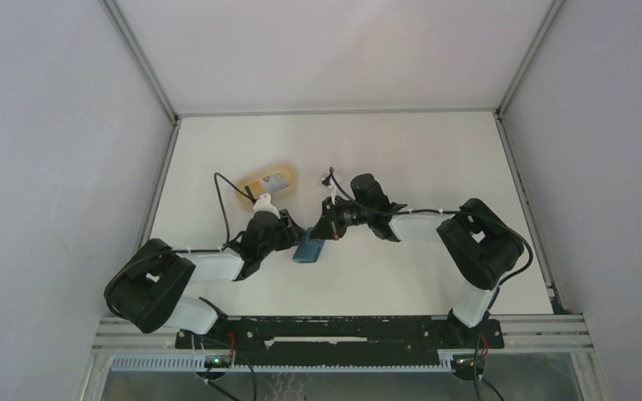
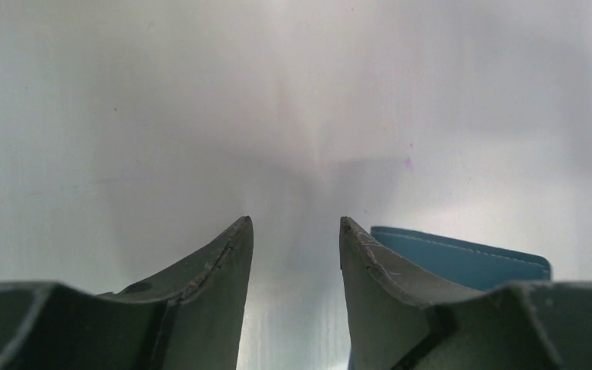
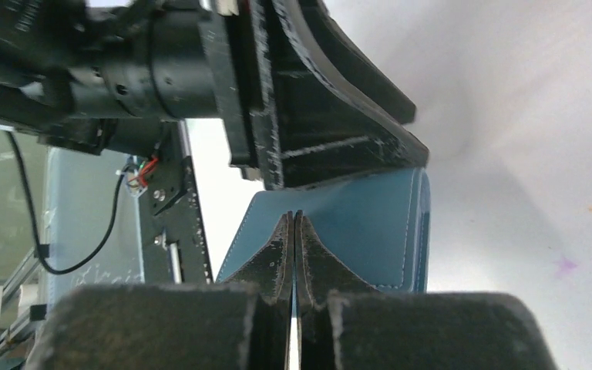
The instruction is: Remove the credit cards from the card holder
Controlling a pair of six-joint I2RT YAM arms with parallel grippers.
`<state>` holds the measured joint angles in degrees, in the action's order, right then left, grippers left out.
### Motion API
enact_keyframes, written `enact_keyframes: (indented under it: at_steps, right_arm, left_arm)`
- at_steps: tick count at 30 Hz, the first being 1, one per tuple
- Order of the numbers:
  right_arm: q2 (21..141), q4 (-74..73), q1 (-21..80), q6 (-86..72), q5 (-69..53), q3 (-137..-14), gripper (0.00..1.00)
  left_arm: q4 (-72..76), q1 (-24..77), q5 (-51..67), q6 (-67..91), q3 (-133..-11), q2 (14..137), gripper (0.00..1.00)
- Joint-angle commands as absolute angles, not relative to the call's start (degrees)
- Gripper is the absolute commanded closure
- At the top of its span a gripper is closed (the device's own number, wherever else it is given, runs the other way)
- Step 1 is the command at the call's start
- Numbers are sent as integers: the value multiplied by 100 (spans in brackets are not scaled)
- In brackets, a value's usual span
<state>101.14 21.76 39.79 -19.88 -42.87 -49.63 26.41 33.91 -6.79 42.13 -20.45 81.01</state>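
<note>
Centre of the top view, the wallet [image 1: 309, 250] lies flat on the table [image 1: 401, 159] between both grippers. Left gripper [image 2: 294, 227], jaws half open and empty, rests one finger [image 3: 331, 146] on it, seemingly to pin it. Right gripper [image 3: 294, 220] is closed tight over the wallet; whether it pinches a card, I cannot tell.

Left claw [image 2: 294, 227] and right claw [image 3: 294, 220] crowd card holder [image 3: 362, 231].

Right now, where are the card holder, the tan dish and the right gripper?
card holder [image 3: 370, 231]: right wrist view, blue outer face.
tan dish [image 1: 289, 173]: top view, right rim.
right gripper [image 3: 294, 218]: right wrist view, between shut fingertips.
</note>
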Motion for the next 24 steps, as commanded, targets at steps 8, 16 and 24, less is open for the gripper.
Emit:
enact_keyframes:
  at_steps: [8,16,24]
  right_arm:
    - [9337,2913,3754,-2257,-5169,-4968,100]
    - [9253,3764,3649,-2972,-5634,-4966,100]
    - [9232,4660,3535,-3714,-5912,-4872,100]
  left_arm:
    - [1912,3704,-902,4437,-2039,8406,49]
    - [2142,3742,-768,4497,-2029,8502,49]
    - [2284,3754,-759,4601,-1864,8402,49]
